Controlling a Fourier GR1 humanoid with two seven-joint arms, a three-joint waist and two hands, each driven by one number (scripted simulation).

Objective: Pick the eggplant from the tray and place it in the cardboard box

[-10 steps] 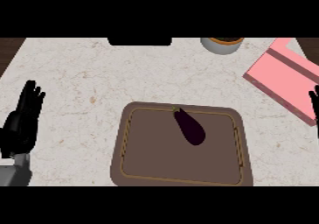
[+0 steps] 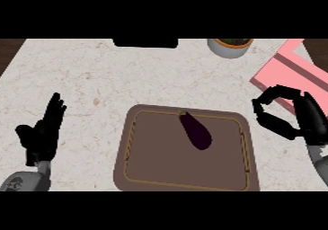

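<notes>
Lying diagonal on brown tray point(image 2: 130, 148): dark purple eggplant point(image 2: 195, 130), green stem up; right hand point(image 2: 294, 117) curled empty, left hand point(image 2: 43, 132) flat.

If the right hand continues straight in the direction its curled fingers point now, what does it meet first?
Its fingers point left, so the right hand would probably first meet the brown tray's right rim, then the dark purple eggplant. Its height above the counter is unclear.

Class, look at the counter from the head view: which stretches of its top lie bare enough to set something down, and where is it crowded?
Bare counter spans from the left hand to the tray, and above the tray up to the pot. Inside the tray, the floor below the eggplant is free. The right side is crowded: right hand beside the pink box.
</notes>
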